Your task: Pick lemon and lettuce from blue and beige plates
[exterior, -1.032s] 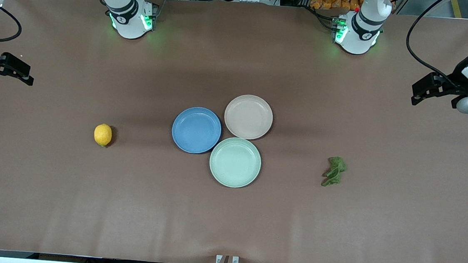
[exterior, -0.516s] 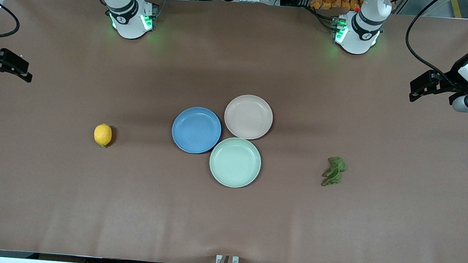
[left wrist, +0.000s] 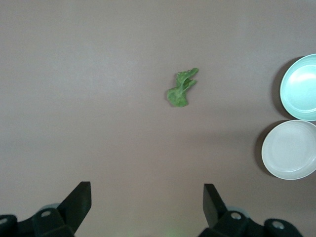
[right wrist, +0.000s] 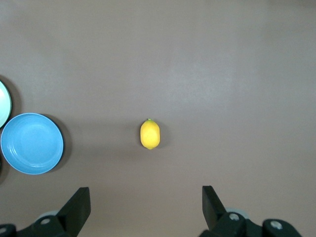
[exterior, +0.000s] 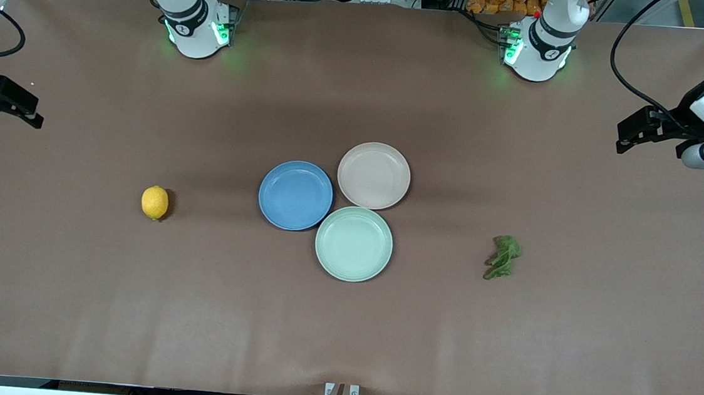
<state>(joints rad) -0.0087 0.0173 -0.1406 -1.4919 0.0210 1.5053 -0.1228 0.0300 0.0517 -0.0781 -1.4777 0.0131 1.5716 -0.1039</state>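
Observation:
The yellow lemon (exterior: 155,202) (right wrist: 150,134) lies on the bare table toward the right arm's end. The green lettuce (exterior: 503,257) (left wrist: 182,88) lies on the table toward the left arm's end. The blue plate (exterior: 295,195) (right wrist: 32,143) and beige plate (exterior: 374,175) (left wrist: 289,149) sit empty and touching at mid-table. My right gripper (exterior: 9,120) (right wrist: 146,200) hangs open and empty high over its table end, apart from the lemon. My left gripper (exterior: 650,150) (left wrist: 147,197) is open and empty over the other end, apart from the lettuce.
A mint-green plate (exterior: 354,243) (left wrist: 301,87), also empty, touches the other two plates and lies nearer to the front camera. Brown table (exterior: 342,322) surface stretches around the plates. The arm bases (exterior: 199,28) stand along the table's back edge.
My right gripper has drifted slightly outward toward its own table end. The lemon, lettuce and plates have not moved.

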